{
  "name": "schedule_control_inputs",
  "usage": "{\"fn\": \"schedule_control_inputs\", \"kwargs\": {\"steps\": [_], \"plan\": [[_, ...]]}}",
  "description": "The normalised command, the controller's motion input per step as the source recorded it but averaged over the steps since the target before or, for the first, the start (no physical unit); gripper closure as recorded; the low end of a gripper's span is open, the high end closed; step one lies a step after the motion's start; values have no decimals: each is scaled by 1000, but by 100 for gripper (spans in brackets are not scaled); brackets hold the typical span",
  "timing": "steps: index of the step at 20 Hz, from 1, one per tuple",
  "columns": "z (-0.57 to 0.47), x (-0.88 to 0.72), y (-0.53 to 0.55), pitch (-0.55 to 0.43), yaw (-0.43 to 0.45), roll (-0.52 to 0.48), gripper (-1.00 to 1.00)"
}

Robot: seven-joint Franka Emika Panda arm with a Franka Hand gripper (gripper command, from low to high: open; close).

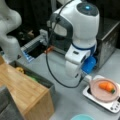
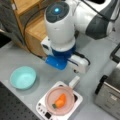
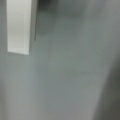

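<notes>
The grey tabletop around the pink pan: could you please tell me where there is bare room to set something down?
Bare table lies between the teal bowl and the wooden shelf, and between the white cooktop and the metal box. It is crowded by the pink pan holding the carrot, where the arm hangs low. The gripper is hidden.

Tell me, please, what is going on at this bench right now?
The Franka arm is bent low over the grey table, its wrist end close to the white handle of a pink pan. The pan sits on a small white cooktop and holds a carrot. The claw itself is hidden behind the arm in both front views; the wrist view shows only table and that white handle. A teal bowl stands apart, and a wooden shelf is nearby.
</notes>
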Motion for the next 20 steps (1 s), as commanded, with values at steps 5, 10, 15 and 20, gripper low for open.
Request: {"fn": "schedule_control_inputs", "kwargs": {"steps": [5,10,15,20], "plan": [[-68,-335,-125,-267,61,-34,-100],[-6,-522,-176,-284,66,-55,-100],[14,-520,-113,-269,69,-17,-100],[-29,-425,-106,-239,76,12,-100]]}}
